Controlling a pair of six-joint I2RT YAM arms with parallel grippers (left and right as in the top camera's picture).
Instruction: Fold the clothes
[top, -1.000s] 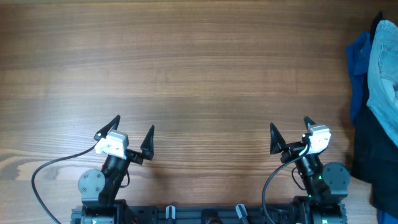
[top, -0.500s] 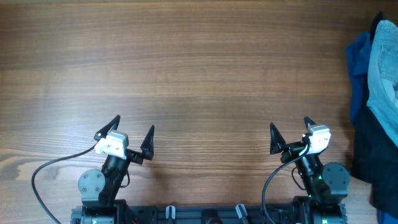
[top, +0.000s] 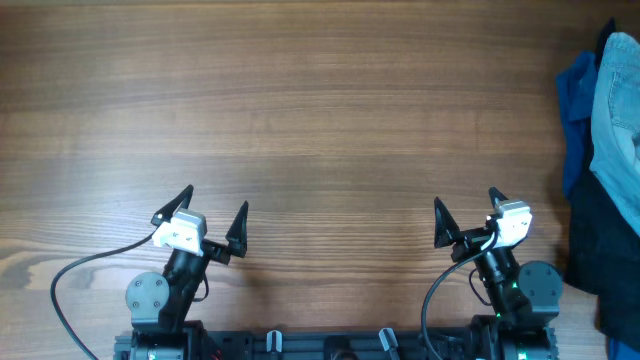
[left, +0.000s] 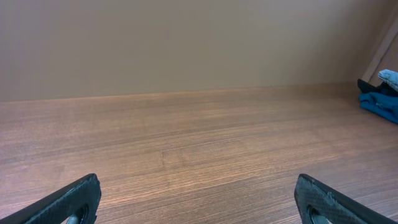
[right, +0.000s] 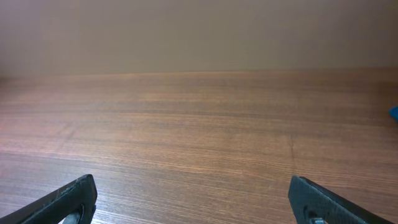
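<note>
The light blue denim shorts (top: 617, 110) lie crumpled in a pile at the table's far right edge, partly cut off by the frame; a bit of them shows in the left wrist view (left: 388, 77). My left gripper (top: 213, 209) is open and empty near the front left. My right gripper (top: 467, 213) is open and empty near the front right, well short of the pile. Both wrist views show wide-open jaws (left: 199, 199) (right: 199, 199) over bare wood.
A bright royal-blue cloth (top: 575, 110) lies under the shorts' left side, also in the left wrist view (left: 379, 104). A dark navy cloth (top: 600, 245) lies in front of them. The wooden table (top: 320, 120) spans the view. A black cable (top: 80, 275) loops by the left arm's base.
</note>
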